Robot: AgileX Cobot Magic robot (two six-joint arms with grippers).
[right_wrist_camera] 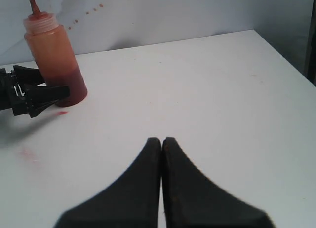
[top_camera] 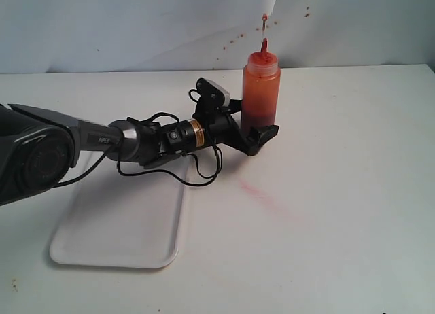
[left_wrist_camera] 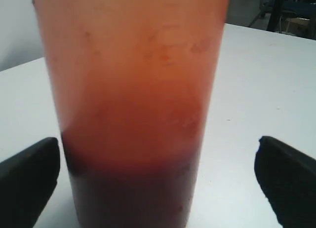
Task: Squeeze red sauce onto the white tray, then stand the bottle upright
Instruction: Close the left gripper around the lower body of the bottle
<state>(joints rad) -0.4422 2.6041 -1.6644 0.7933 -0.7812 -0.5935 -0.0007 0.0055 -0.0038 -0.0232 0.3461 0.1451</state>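
Squeeze bottle [top_camera: 261,90] upright on the surface, right of and beyond the white tray [top_camera: 122,253], sits between the spread left hand [top_camera: 255,118] without contact; probably light, soft-walled and tippy, so grip mid-body; right hand [right_wrist_camera: 162,144] pressed together.

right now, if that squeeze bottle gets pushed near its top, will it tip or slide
Likely tips: the squeeze bottle is tall, narrow and upright. The dark red sauce sits low in it, so it is probably light yet bottom-weighted, which helps somewhat. Its translucent plastic wall may dent under a grip.
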